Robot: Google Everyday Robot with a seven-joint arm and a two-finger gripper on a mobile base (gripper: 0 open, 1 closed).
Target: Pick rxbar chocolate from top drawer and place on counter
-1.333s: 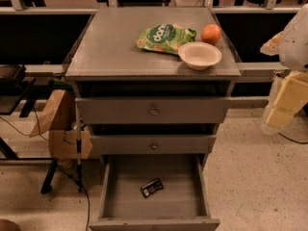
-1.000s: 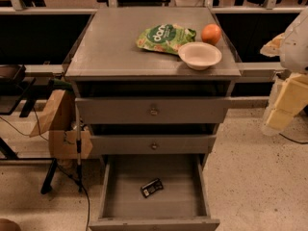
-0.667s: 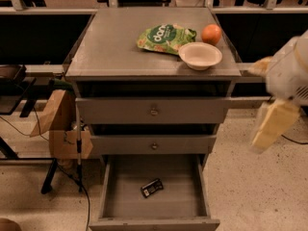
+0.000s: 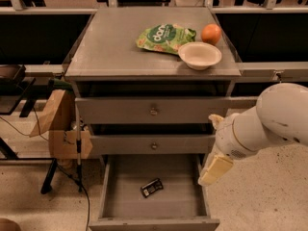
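Cabinet counter (image 4: pixel 115 47) carried a green chip bag (image 4: pixel 165 36), an orange (image 4: pixel 211 33) and a pale bowl (image 4: pixel 199 55). The bowl sat just in front of the orange and touched the bag's right edge.

Top drawer (image 4: pixel 120 110) and middle drawer (image 4: pixel 120 145) were both shut, so their insides were hidden. Bottom drawer (image 4: pixel 108 191) was pulled out, its front edge cut off by the lower frame border.

A small dark flat packet, taken to be the rxbar chocolate (image 4: pixel 151 187), lay tilted on the floor of the bottom drawer near the middle. Its wrapper could not be read.

The white arm (image 4: pixel 269 119) came in from the right and was cut off at that edge. The gripper (image 4: pixel 215 170) showed two cream fingers beside the bottom drawer's right wall, apart from the packet. Spread or pressed together: spread.

A brown cardboard box (image 4: pixel 53 112) leaned at the cabinet's left side, partly in shadow.
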